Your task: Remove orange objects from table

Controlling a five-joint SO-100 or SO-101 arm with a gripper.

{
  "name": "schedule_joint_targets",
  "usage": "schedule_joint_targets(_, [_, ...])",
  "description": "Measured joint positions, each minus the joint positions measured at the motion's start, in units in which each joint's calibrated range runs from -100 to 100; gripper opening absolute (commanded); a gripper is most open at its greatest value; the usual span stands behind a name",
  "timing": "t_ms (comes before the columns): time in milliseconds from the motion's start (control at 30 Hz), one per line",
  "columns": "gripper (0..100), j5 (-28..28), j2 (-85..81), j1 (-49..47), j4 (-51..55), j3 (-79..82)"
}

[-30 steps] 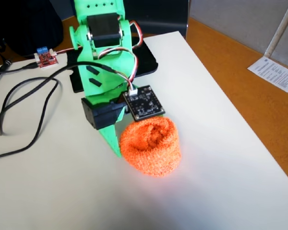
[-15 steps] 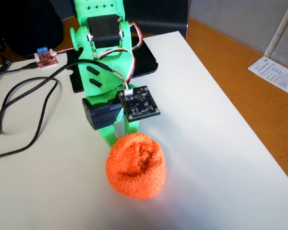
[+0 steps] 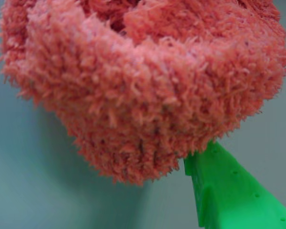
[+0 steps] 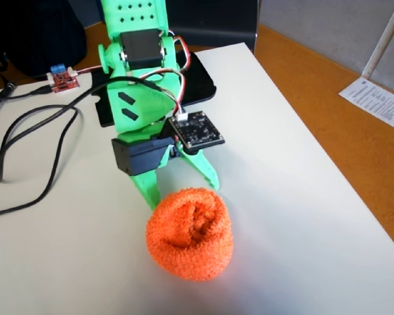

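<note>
The orange fuzzy ball (image 4: pixel 190 233) rests on the white table (image 4: pixel 302 216), its dimpled top facing up. My green gripper (image 4: pixel 182 191) points down at the ball's far edge. Its two fingers are spread, one at the ball's upper left (image 4: pixel 148 193) and one at its upper right (image 4: pixel 207 174). The tips reach the fuzz, and the jaws are open and not closed on the ball. In the wrist view the ball (image 3: pixel 143 86) fills most of the frame and one green finger (image 3: pixel 229 191) touches its lower right side. The other finger is hidden there.
A black base plate (image 4: pixel 200 85) lies behind the arm. Black cables (image 4: pixel 26 131) and a small red board (image 4: pixel 62 79) lie at the left. The table's right edge (image 4: pixel 328 157) drops to an orange-brown floor with a paper sheet (image 4: pixel 374 98).
</note>
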Motion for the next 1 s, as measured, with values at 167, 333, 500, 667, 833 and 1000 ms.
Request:
schedule_joint_targets(167, [62, 2.44, -1.52, -0.82, -5.17, 2.72])
schedule_joint_targets(333, [62, -0.63, -3.84, 0.49, -7.15, 0.37])
schedule_joint_targets(500, [62, -3.91, -3.84, 5.17, -5.56, -3.75])
schedule_joint_targets(667, [62, -4.84, -2.5, 8.61, -5.17, -4.31])
schedule_joint_targets(833, [61, -6.15, 1.7, 8.61, -3.38, -9.56])
schedule_joint_targets(1000, [61, -7.42, 7.32, 9.18, -0.89, -18.17])
